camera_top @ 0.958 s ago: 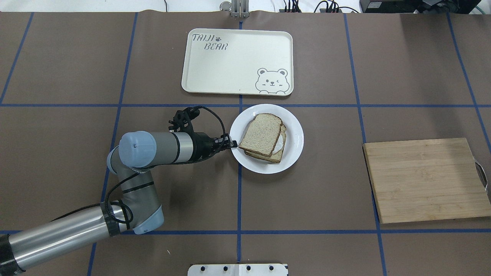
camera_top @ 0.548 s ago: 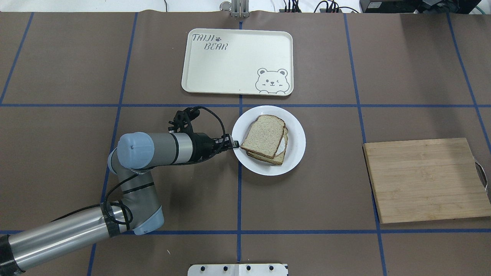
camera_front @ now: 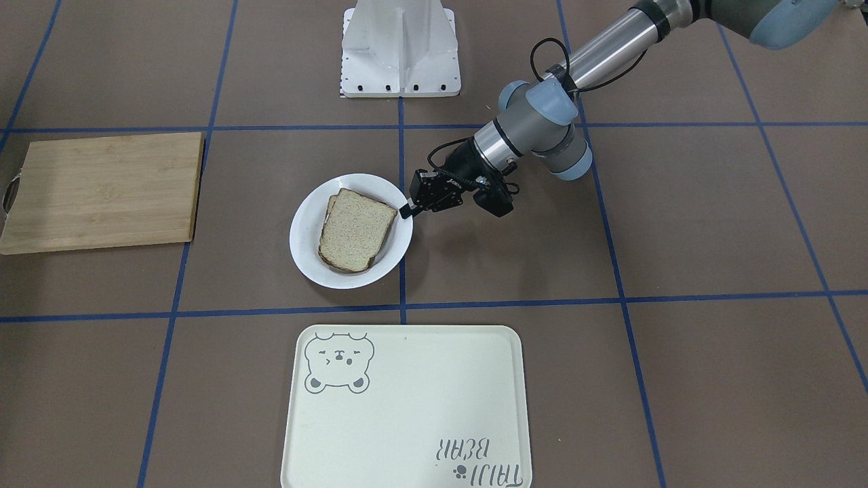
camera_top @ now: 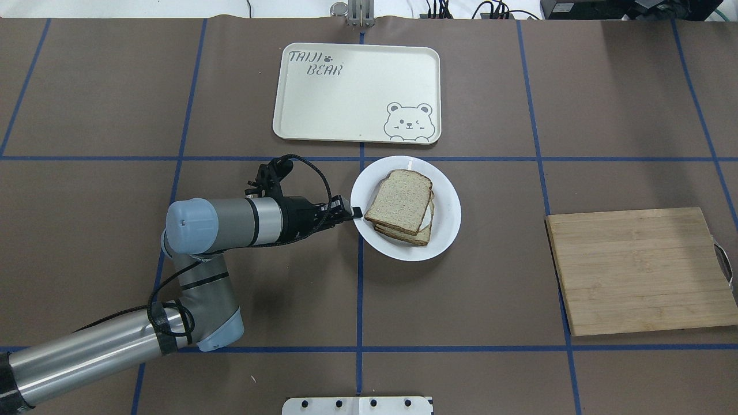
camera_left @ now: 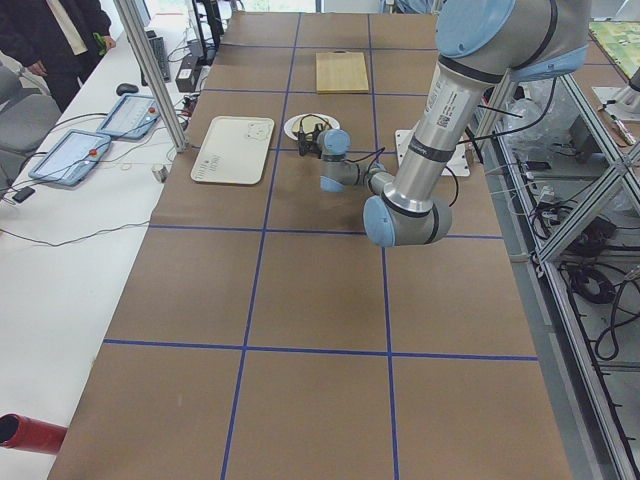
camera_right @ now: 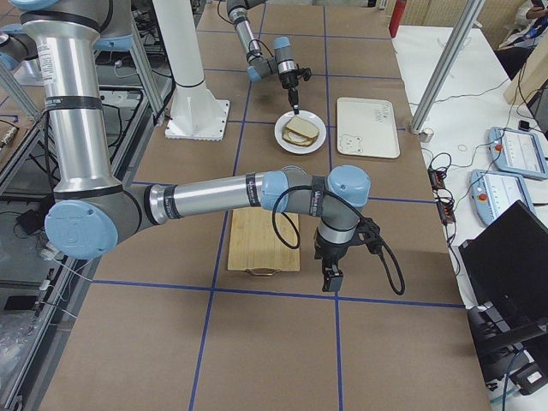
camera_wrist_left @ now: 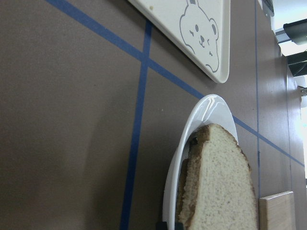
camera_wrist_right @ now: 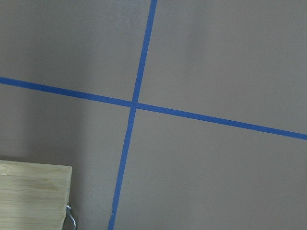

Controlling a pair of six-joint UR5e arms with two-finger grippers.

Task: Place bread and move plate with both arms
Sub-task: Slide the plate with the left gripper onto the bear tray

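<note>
The white plate [camera_top: 445,193] lies just before the tray, but behind it seen from the front [camera_front: 304,234]. The plain bread [camera_top: 399,200] lies on top of a second slice, of which a white edge peeks out on the right. My left gripper [camera_top: 356,213] is shut on the plate's left rim, its jaws pinching the edge [camera_front: 405,209]. The left wrist view shows the rim [camera_wrist_left: 206,108] and the bread [camera_wrist_left: 220,191] close up. My right gripper [camera_right: 330,281] shows only in the exterior right view, hanging by the cutting board's handle end. I cannot tell whether it is open.
The cream bear tray [camera_top: 357,92] lies beyond the plate, a narrow gap between them. A wooden cutting board [camera_top: 640,271] lies at the table's right. The robot's white base [camera_front: 400,47] stands at the near middle edge.
The plate, held by my left gripper, has shifted a little to the right and then toward the tray. The left arm's elbow has moved slightly left.
</note>
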